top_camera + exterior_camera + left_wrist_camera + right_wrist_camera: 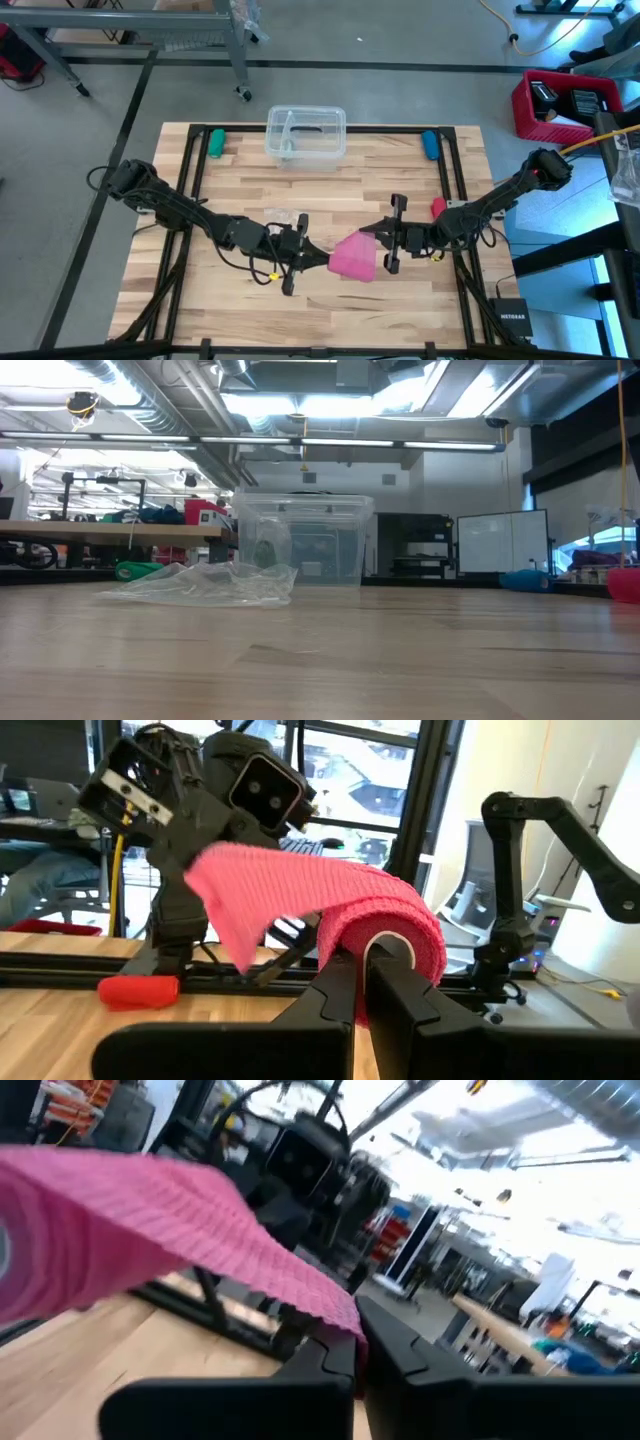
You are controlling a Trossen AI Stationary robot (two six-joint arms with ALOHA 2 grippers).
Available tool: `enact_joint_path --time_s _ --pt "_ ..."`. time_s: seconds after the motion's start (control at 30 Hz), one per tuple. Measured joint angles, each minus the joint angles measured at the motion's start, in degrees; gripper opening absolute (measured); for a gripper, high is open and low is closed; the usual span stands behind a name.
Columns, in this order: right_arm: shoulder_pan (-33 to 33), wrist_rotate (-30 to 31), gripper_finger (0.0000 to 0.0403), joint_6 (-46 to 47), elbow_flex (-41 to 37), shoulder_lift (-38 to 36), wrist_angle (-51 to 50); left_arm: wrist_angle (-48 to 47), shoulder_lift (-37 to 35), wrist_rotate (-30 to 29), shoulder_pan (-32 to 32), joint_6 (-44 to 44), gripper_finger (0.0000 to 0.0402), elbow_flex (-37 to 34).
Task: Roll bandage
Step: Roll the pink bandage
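While the left tool (358,982) is clamped shut on the roll end of the bandage (353,257), the loose tail runs straight across to the right tool (356,1350), pinched shut on its far edge above the table (330,190).

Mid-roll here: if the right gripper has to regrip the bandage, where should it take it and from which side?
Probably the loose tail of the bandage, near its free corner, coming from the right gripper side. The rolled end, with its core, is shut in the left gripper, so only the flat flap stretching away from the roll is thin enough to pinch.
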Motion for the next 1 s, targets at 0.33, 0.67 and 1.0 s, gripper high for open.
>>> enact_joint_path --time_s 0.33,0.67,1.0 --pt "0.00 -0.25 0.0009 16.44 0.00 0.00 -11.92 3.69 0.02 -1.42 -0.25 6.63 0.0004 0.00" --pt "-0.04 -7.34 0.0029 28.62 -0.02 0.00 -12.91 3.38 0.02 -8.51 -0.32 16.27 0.0004 0.00" --pt "-0.04 -7.49 0.0036 33.38 -0.04 0.00 -15.03 0.43 0.02 -10.10 -0.44 19.70 0.0004 0.00"
